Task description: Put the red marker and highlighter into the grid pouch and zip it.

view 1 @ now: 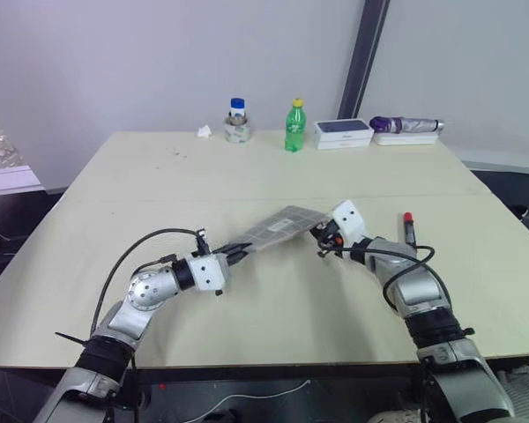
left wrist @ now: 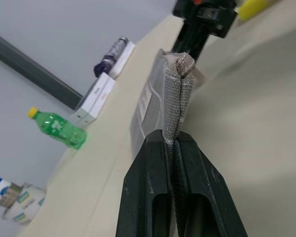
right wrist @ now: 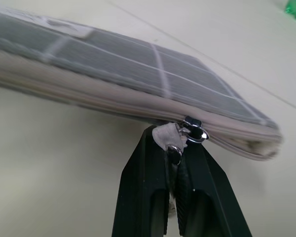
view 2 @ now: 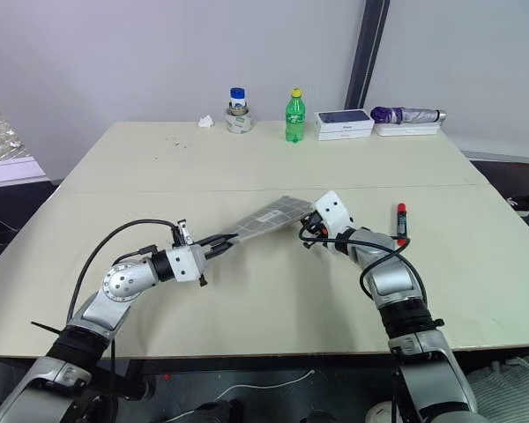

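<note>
The flat grey fabric grid pouch (view 1: 278,227) with white grid lines was held above the middle of the pale tabletop (view 1: 247,172), between both tools. The left tool (left wrist: 173,144) was clamped on the pouch's 8 o'clock end. The right tool (right wrist: 176,148) was closed on the zipper pull (right wrist: 186,129) at the 3 o'clock end. The slim red marker (view 1: 408,226) lay on the tabletop at 3 o'clock of the right tool, near it.

1. Both arms are showing silver-grey metal segments with black bands.
2. White box-shaped wrist housings are sitting behind the left gripper (view 1: 240,253) and right gripper (view 1: 321,234).
3. Black cables are looping along each forearm.
4. The fingers (left wrist: 153,197) are showing matte black.
</note>
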Controlling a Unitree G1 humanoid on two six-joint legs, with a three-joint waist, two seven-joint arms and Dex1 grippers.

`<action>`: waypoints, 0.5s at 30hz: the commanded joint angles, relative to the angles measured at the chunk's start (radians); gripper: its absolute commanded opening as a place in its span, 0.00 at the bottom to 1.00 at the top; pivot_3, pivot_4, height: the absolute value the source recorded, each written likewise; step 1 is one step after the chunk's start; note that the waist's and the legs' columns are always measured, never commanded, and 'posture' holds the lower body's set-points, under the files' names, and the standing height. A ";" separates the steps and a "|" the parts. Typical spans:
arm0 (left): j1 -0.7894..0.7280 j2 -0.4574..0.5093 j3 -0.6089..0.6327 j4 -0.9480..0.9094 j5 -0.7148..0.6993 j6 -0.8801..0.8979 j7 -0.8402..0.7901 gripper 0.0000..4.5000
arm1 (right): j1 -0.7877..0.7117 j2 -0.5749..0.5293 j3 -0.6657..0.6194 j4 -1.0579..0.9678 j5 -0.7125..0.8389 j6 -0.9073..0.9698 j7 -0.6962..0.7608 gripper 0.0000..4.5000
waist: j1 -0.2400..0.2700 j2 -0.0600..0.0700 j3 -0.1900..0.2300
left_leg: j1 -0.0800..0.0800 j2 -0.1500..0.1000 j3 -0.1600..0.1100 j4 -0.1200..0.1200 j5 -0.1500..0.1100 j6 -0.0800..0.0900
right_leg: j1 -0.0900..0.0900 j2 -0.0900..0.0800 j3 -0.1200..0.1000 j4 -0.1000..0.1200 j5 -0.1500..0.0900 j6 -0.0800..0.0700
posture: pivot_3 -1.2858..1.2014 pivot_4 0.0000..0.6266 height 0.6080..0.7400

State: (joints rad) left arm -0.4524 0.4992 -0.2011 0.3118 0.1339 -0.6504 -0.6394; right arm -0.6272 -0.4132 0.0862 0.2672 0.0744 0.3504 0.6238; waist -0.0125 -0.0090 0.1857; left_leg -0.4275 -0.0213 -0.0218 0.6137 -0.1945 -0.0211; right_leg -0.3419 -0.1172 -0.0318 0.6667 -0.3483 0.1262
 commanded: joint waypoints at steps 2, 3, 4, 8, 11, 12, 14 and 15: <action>0.006 -0.011 -0.012 -0.033 0.032 -0.016 0.028 0.00 | 0.013 -0.013 0.060 -0.134 -0.010 -0.030 0.071 0.01 | -0.001 0.000 0.000 | 0.000 0.000 0.000 0.000 0.000 0.000 | 0.000 0.000 0.000 0.000 0.000 0.000 | 0.52 0.24 1.00; 0.007 -0.010 -0.012 -0.032 0.035 -0.016 0.030 0.00 | 0.019 -0.022 0.065 -0.150 -0.005 -0.038 0.096 0.01 | 0.000 0.000 0.000 | 0.000 0.000 0.000 0.000 0.000 0.000 | 0.000 0.000 0.000 0.000 0.000 0.000 | 0.52 0.24 1.00; 0.007 -0.008 -0.012 -0.031 0.037 -0.017 0.031 0.00 | 0.024 -0.030 0.072 -0.164 -0.006 -0.048 0.115 0.01 | 0.000 0.000 0.000 | 0.000 0.000 0.000 0.000 0.000 0.000 | 0.000 0.000 0.000 0.000 0.000 0.000 | 0.52 0.24 1.00; 0.003 -0.006 -0.008 -0.017 0.040 -0.018 0.039 0.00 | 0.043 -0.057 0.107 -0.210 -0.016 -0.077 0.176 0.01 | 0.001 0.000 0.000 | 0.000 0.000 0.000 0.000 0.000 0.000 | 0.000 0.000 0.000 0.000 0.000 0.000 | 0.52 0.24 1.00; -0.006 -0.009 -0.011 -0.010 0.044 -0.017 0.046 0.00 | 0.055 -0.059 0.134 -0.228 -0.025 -0.099 0.203 0.01 | 0.000 0.000 0.000 | 0.000 0.000 0.000 0.000 0.000 0.000 | 0.000 0.000 0.000 0.000 0.000 0.000 | 0.52 0.24 1.00; -0.010 -0.011 -0.012 -0.007 0.048 -0.016 0.049 0.00 | 0.059 -0.063 0.148 -0.237 -0.036 -0.118 0.213 0.01 | 0.000 0.000 0.000 | 0.000 0.000 -0.001 0.000 0.000 0.000 | 0.000 0.000 0.000 0.000 0.000 0.000 | 0.52 0.24 1.00; -0.014 -0.014 -0.016 -0.001 0.055 -0.016 0.055 0.00 | 0.073 -0.075 0.178 -0.265 -0.054 -0.153 0.238 0.01 | 0.000 0.000 0.000 | 0.000 0.000 0.000 0.000 0.000 0.000 | 0.000 0.000 0.000 0.000 0.000 0.000 | 0.52 0.24 1.00; -0.015 -0.017 -0.017 0.001 0.060 -0.013 0.058 0.00 | 0.078 -0.079 0.190 -0.274 -0.066 -0.168 0.243 0.01 | 0.000 0.000 0.000 | 0.000 0.000 0.000 0.000 0.000 0.000 | 0.000 0.000 0.000 0.000 0.000 0.000 | 0.52 0.24 1.00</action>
State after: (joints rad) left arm -0.4476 0.4879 -0.2194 0.3158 0.1881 -0.6525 -0.5981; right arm -0.5499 -0.4891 0.2609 0.0562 0.0165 0.2271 0.8498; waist -0.0122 -0.0091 0.1857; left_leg -0.4275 -0.0215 -0.0223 0.6135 -0.1947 -0.0208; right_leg -0.3420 -0.1169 -0.0320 0.6666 -0.3482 0.1262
